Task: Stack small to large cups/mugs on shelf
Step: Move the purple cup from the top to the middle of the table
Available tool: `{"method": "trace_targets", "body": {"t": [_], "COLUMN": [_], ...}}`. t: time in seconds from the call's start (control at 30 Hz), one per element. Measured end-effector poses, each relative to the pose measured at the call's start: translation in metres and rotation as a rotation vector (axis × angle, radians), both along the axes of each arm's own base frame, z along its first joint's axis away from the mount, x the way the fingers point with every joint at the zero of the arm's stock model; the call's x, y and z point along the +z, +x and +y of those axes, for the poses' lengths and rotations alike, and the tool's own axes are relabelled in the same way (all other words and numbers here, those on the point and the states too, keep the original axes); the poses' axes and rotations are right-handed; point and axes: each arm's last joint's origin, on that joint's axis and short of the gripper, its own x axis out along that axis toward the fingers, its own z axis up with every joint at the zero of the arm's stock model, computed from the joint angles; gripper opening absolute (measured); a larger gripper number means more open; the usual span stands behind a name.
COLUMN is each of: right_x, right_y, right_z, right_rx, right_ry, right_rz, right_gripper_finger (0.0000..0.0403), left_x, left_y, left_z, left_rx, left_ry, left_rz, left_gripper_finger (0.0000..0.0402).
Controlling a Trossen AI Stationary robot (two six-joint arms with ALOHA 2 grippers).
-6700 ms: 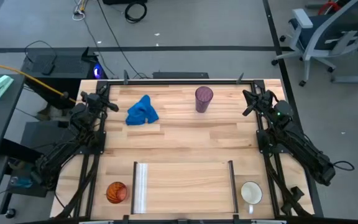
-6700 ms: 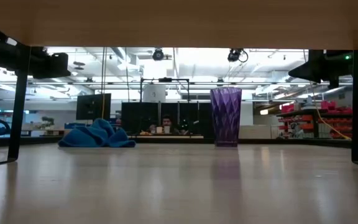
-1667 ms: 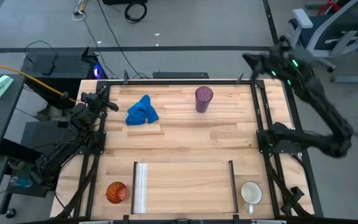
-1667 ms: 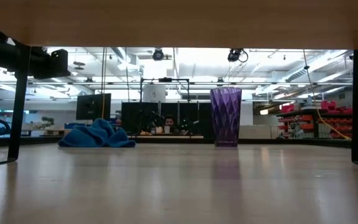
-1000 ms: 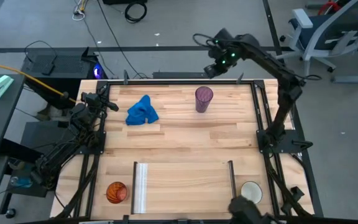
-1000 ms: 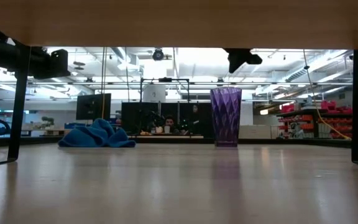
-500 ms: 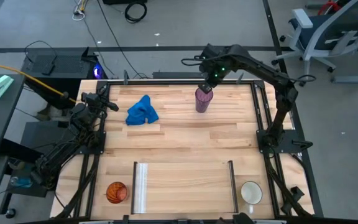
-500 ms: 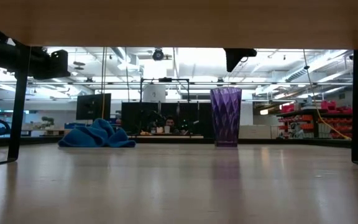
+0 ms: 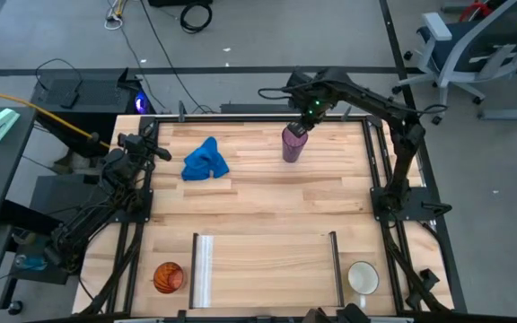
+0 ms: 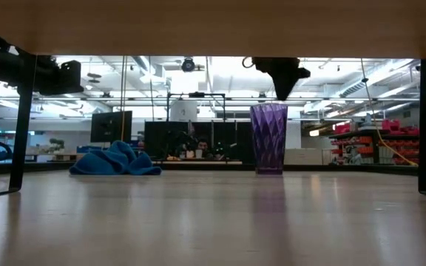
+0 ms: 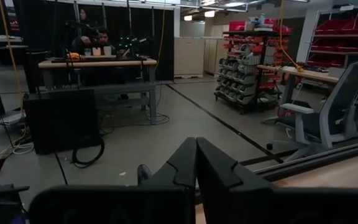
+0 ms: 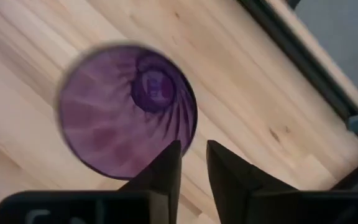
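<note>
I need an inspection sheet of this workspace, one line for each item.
Surface: light-wood table.
Job's things: translucent purple tumbler upright at far edge; small orange translucent cup and white handled mug beside flat light-wood shelf.
Clutter: crumpled blue cloth.
Grippers: right gripper above tumbler's rim, fingers slightly apart; left gripper shut, at the table's left edge.
Cables: black loops on floor.
Surroundings: office chair, people at a desk.

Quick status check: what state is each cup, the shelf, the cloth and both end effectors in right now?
Purple tumbler: upright, far side of table.
Orange cup: upright, left of shelf.
White mug: upright, right of shelf.
Shelf: bare.
Blue cloth: crumpled.
Right end effector: open, above tumbler rim.
Left end effector: shut, parked at table's left edge.
</note>
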Motion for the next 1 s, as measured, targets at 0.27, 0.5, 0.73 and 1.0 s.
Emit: {"method": "trace_targets", "body": {"t": [0.27,0.5,0.73,1.0], "right_x": [-0.02,-0.02,-0.02,-0.045], "right_y": [0.001,0.003,0.004,0.004], "right_z": [-0.002,-0.005,-0.006,-0.005], "right_rx": [0.007,0.005,-0.002,-0.011], "right_ry": [0.007,-0.008,-0.01,0.027], "right_rz": [0.014,-0.006,-0.018,0.006], "right_gripper_finger": [0.0101,0.0101,0.0101,0.0101], "left_x": [0.0,-0.001,-0.001,-0.001], "left_y": [0.0,0.0,0.0,0.0], "left_z": [0.0,0.0,0.0,0.0], "left_rx": [0.0,0.0,0.0,0.0], "left_ry": [-0.003,-0.005,-0.005,-0.005], "left_rz": [0.003,0.004,0.004,0.005], "left_gripper_finger": [0.0023,0.0014,0.0022,0.0018]}}
